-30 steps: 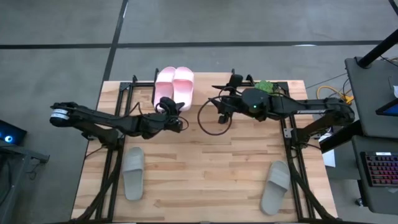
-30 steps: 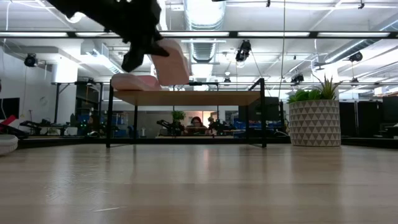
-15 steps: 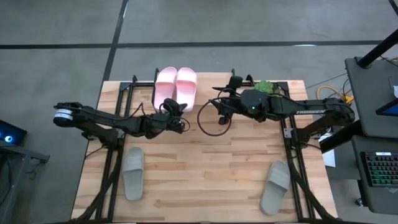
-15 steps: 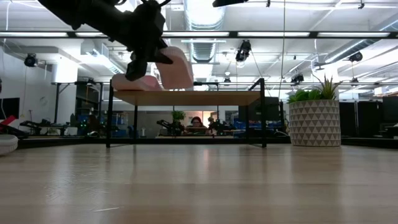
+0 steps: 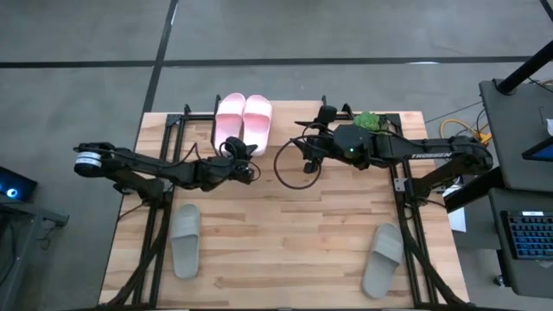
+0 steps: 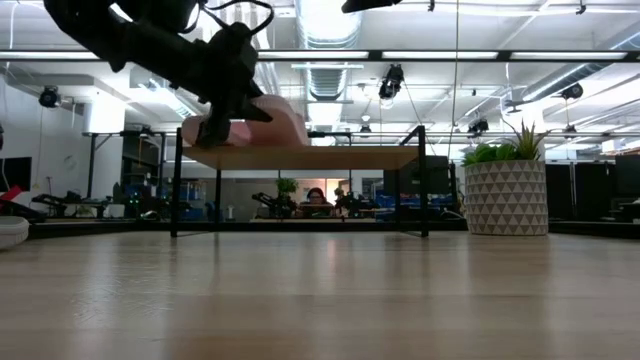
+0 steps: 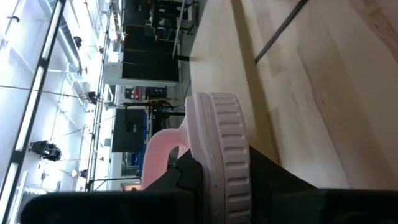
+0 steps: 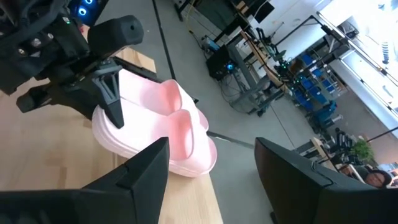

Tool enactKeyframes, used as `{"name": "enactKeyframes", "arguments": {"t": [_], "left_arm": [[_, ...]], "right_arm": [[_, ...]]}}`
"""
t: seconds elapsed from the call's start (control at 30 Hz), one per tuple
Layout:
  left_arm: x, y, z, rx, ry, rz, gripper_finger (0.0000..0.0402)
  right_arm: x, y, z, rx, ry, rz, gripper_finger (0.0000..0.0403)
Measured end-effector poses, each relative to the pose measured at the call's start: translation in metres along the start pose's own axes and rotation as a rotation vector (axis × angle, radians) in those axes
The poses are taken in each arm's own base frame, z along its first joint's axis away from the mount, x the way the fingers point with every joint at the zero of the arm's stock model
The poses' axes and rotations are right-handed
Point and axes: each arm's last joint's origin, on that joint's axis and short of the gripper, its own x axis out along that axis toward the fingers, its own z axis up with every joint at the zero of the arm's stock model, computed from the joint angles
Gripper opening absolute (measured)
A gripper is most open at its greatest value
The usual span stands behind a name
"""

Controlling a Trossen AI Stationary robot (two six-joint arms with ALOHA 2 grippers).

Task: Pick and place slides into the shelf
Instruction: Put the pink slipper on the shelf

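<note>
Two light pink slides [image 5: 229, 121] [image 5: 257, 119] lie side by side on the shelf [image 6: 320, 157] at the table's far edge. My left gripper [image 5: 244, 161] reaches in from the near left and is shut on the right-hand pink slide [image 6: 275, 125]. My right gripper [image 5: 308, 161] hovers open just right of it, over the table, touching nothing. Two grey slides [image 5: 185, 239] [image 5: 383, 257] lie sole-down on the tabletop near the near edge, one on the left and one on the right. My left gripper pinches the heel end [image 7: 217, 168] of the right-hand pink slide between its two fingers [image 7: 186, 180], one on each face of the ridged sole edge. The fingers come roughly level from the near side, along the slide. The slide lies about level on the shelf top beside its mate.
A potted plant [image 6: 505, 195] stands at the shelf's right end, under my right arm [image 5: 370, 121]. A black cable loop [image 5: 294, 164] hangs by my right gripper. The middle of the tabletop [image 5: 285, 233] between the grey slides is bare wood. A person sits far behind the shelf [image 6: 316, 197].
My left gripper, still shut on the pink slide, has moved slightly toward the far edge and down. The slide has tipped from steeply tilted above the shelf to about level on the shelf top beside the other pink slide.
</note>
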Motion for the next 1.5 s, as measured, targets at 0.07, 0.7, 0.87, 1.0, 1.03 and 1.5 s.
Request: {"name": "enactKeyframes", "arguments": {"t": [0.07,0.7,0.87,1.0,1.03,1.5], "left_arm": [[0.000,-0.003,-0.002,0.006,0.005,-0.006,0.0047],[0.000,-0.007,-0.004,-0.143,0.004,-0.038,0.0179],[0.001,-0.008,-0.002,-0.240,-0.014,-0.109,0.0182],[0.001,-0.007,0.000,-0.279,-0.017,-0.139,0.0183],[0.001,-0.006,0.000,-0.279,-0.017,-0.144,0.0183],[-0.007,-0.002,0.009,-0.299,-0.044,-0.209,0.0183]], "right_arm": [[0.000,0.000,0.000,0.000,0.000,0.000,0.0226],[0.000,0.000,0.000,0.003,0.000,0.001,0.0226],[0.000,0.000,0.000,0.003,0.001,0.001,0.0226],[0.000,0.000,0.000,0.004,0.000,0.001,0.0226],[0.000,0.000,0.000,0.004,0.000,0.000,0.0226],[0.000,0.000,0.000,0.001,0.000,0.000,0.0226]]}}
